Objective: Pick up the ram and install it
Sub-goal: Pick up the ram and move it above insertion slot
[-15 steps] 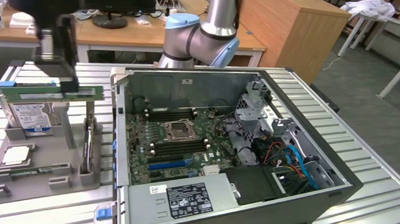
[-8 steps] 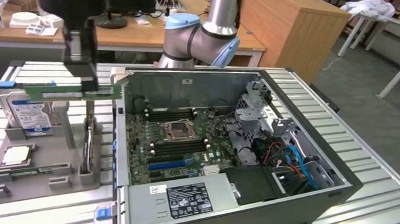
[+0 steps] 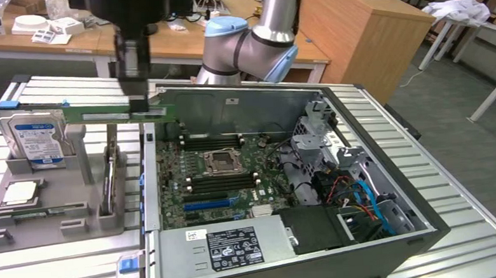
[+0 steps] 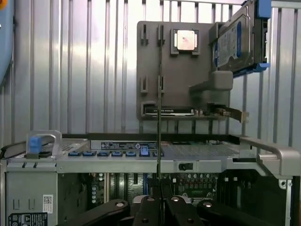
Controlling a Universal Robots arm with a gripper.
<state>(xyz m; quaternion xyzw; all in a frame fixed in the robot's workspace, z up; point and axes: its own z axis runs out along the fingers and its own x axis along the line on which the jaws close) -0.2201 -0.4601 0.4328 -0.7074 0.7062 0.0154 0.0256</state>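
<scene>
The claw (image 3: 139, 108) is clamped on the ram (image 3: 94, 114), hanging level over the edge of the open computer case (image 3: 228, 89) beside the hard drive (image 3: 34, 137): carry stage, I reckon, and seating it calls for squaring up to a memory slot (image 3: 214, 141) by the CPU socket (image 3: 222, 159).

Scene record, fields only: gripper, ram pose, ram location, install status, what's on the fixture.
gripper: gripper shut on the ram
ram pose: level, on edge, held in the air
ram location: above the edge of the open PC case on the exterior view's left, partly over the grey fixture
install status: not seated on the motherboard
fixture: hard drive upright; CPU flat
</scene>
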